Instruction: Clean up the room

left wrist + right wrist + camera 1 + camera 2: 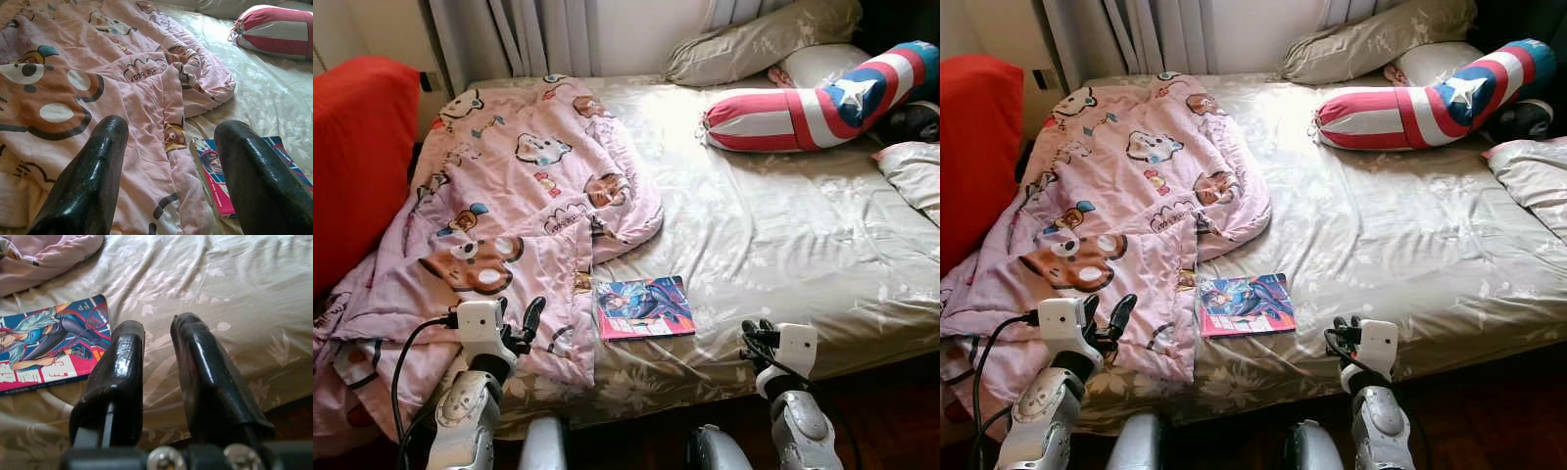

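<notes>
A crumpled pink cartoon-print blanket [499, 215] covers the left half of the bed and hangs over its near edge. A colourful comic book [644, 306] lies flat on the beige sheet [773, 235] just right of the blanket's edge. My left gripper [525, 328] hovers open over the blanket's lower part, with the book just to its right; in the left wrist view the fingers [93, 171] stand wide apart. Near the bed's front edge, right of the book [49, 345], my right gripper [157, 325] holds nothing, only a narrow gap between its fingers.
A red, white and blue star bolster [822, 103] and grey pillows [759, 39] lie at the head of the bed. Another pillow [913, 171] sits at the right edge. A red seat [357, 147] stands left of the bed. Dark wooden floor [891, 411] lies at the lower right.
</notes>
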Robot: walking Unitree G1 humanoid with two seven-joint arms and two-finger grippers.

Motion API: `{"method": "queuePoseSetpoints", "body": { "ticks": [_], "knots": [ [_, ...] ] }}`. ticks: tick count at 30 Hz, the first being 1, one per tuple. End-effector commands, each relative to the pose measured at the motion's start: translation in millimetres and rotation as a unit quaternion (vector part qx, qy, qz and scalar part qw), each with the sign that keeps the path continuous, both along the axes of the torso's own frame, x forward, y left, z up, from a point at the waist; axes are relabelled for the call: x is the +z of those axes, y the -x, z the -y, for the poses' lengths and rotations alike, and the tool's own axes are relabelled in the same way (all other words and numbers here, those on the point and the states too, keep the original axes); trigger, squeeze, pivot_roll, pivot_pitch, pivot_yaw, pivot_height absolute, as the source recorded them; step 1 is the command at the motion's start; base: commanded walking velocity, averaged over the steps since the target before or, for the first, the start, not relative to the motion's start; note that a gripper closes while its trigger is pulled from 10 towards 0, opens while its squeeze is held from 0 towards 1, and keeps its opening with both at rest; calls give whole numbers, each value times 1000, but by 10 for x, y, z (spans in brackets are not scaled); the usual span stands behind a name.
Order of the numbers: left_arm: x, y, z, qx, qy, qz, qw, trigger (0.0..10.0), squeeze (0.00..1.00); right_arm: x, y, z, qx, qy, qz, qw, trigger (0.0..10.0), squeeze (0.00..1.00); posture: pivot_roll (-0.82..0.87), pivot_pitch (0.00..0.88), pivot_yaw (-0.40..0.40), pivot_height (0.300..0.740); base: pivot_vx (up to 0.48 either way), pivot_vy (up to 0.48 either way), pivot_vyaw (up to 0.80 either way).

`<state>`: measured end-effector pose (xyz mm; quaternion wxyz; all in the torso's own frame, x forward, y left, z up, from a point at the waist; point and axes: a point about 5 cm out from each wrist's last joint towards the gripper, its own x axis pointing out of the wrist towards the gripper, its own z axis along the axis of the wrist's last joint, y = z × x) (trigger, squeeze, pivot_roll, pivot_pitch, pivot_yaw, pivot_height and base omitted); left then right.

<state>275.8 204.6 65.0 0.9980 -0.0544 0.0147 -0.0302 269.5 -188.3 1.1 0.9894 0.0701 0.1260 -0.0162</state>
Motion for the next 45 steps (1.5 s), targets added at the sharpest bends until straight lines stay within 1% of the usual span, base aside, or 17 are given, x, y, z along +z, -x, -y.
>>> {"method": "queuePoseSetpoints", "body": {
  "ticks": [1, 3, 10, 13, 17, 19, 23, 27, 45],
  "knots": [
    [-5, -2, 11, -8, -5, -4, 1000, 10000, 0, 2, 2, 19, -2, -1, 2, 1000, 10000, 0, 61, 60, -41, 591, 0, 0, 0],
    [-6, -3, 12, -8, -5, -4, 1000, 10000, 0, 21, 2, 32, -4, -4, 12, 1000, 10000, 0, 61, 60, -41, 591, 0, 0, 0],
    [6, -15, 7, -3, -7, -1, 1000, 10000, 0, 31, -12, 29, 0, -6, 14, 1000, 10000, 0, 62, 55, -41, 591, 37, 0, 0],
    [17, -16, 2, -3, -6, 2, 1000, 10000, 0, 20, -4, -2, 10, -9, 13, 1000, 10000, 0, 64, 54, -42, 591, 289, 0, 0],
    [27, -20, -9, -3, -9, 3, 1000, 10000, 0, 10, 12, -46, 32, 2, 13, 999, 10000, 0, 69, 54, -41, 591, 327, 0, 0],
    [28, -21, -16, -3, -11, 2, 1000, 10000, 0, 6, 17, -64, 39, 1, 14, 999, 10000, 0, 67, 54, -39, 591, 332, 0, 609],
    [29, -22, -13, -4, -12, 2, 1000, 10000, 0, 1, 19, -74, 37, -8, 13, 999, 10000, 0, 67, 54, -37, 591, 329, 0, 675],
    [32, -27, -2, -6, -11, 3, 1000, 10000, 0, -9, 22, -68, 29, -23, 11, 999, 10000, 0, 67, 54, -37, 591, 337, 0, 0],
    [28, -22, -7, -8, -13, 1, 1000, 10000, 0, -3, 11, -56, 34, -21, 10, 999, 10000, 0, 68, 66, -33, 591, 346, 0, 0]
  ]
}}
